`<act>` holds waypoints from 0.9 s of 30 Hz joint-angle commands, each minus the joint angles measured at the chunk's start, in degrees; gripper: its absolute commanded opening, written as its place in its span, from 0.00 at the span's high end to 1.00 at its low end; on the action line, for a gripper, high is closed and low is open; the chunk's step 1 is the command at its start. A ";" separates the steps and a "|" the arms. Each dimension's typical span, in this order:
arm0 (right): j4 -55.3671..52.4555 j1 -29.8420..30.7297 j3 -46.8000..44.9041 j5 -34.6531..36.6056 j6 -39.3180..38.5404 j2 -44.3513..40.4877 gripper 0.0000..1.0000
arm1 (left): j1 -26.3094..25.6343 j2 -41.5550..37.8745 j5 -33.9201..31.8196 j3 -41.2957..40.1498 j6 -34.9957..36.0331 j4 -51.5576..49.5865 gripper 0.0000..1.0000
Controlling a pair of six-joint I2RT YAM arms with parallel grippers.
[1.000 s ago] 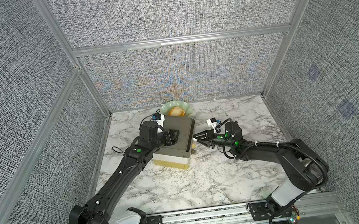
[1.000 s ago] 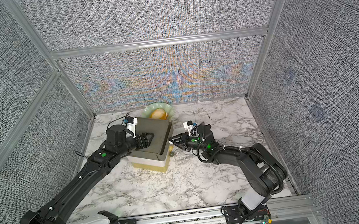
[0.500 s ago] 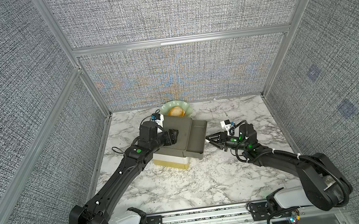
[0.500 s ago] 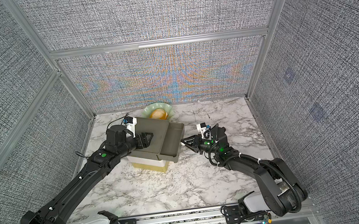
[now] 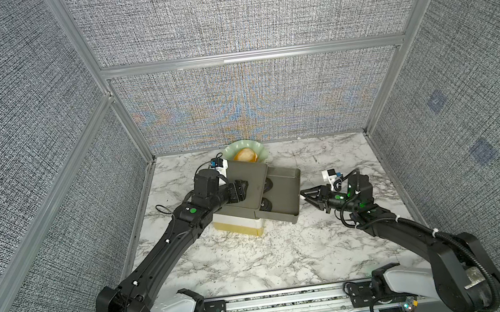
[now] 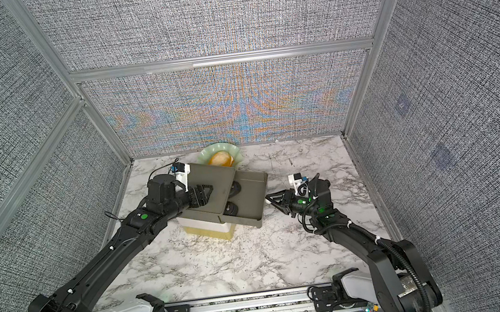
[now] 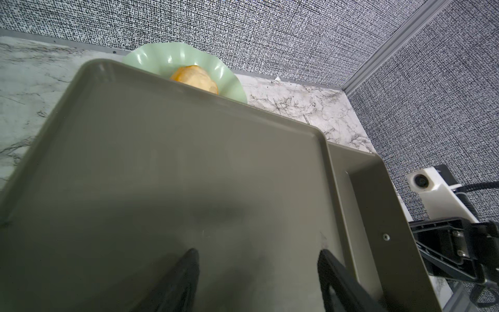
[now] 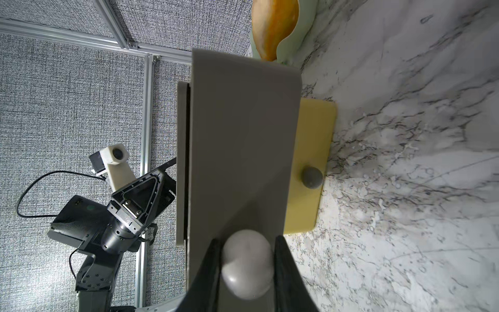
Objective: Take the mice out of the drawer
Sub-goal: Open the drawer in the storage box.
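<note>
Our left end effector (image 5: 241, 190) lies flat on the cabinet top (image 5: 252, 176), fingers (image 7: 186, 278) parted with nothing between them. It's a brace, not a grip.

Just right of it, two black mice (image 5: 267, 184) sit side by side at the inner end of the drawer (image 5: 286, 194), partly tucked under the cabinet top. We count only two. Any others are probably deeper in under the top, but we can't confirm that from these views. The drawer stands partly out, its floor bare toward the front wall.

Our right end effector (image 8: 248, 243) is clenched on the top-drawer knob (image 8: 247, 272), squeezing the ball from both sides.

We read the step in hand as opening the drawer. To do it well:
- Pull straight along the slide line, level, with no lift. The knob is round, so a skewed pull could roll it out of the grip.
- Press down with the left through the pull so the unit neither slides on the table (image 5: 287, 256) nor tips as the drawer overhangs.
- Stop once the mice clear the cabinet top. We see no end stop, so we don't overrun.
- Then let go of the knob and come at the nearer mouse from above, across its narrow sides. The glossy shell likely slips.
</note>
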 commanded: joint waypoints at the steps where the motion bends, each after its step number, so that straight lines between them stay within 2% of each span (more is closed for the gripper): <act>1: -5.50 -0.20 0.36 0.58 -1.74 -0.37 0.78 | 0.05 0.22 0.02 -0.22 -0.17 -6.61 0.28; 3: -6.32 -0.29 0.36 0.89 -2.18 -0.74 0.78 | 0.07 0.20 0.31 -0.10 -0.26 -6.53 0.28; 6: -9.29 -0.21 1.66 1.12 -3.88 -1.37 0.70 | 0.07 0.12 1.01 0.07 -0.35 -6.06 0.28; 9: -14.00 -0.29 3.14 2.33 -6.34 -2.66 0.52 | 0.09 0.05 1.69 0.72 -0.26 -5.73 0.27; 15: -31.09 -0.89 9.46 7.73 -15.12 -7.18 0.41 | 0.11 -0.31 1.46 3.43 0.37 -8.26 0.23; 18: -43.12 -0.78 16.44 13.52 -21.54 -8.87 0.37 | 0.14 -1.27 0.44 4.32 0.88 -9.49 0.23; 21: -50.36 0.11 23.96 17.67 -27.63 -8.77 0.34 | 0.14 -2.88 -0.22 4.83 0.69 -10.13 0.22; 27: -61.42 10.45 39.96 26.36 -44.66 0.65 0.34 | 0.21 -6.87 0.86 1.60 -4.28 -6.45 0.22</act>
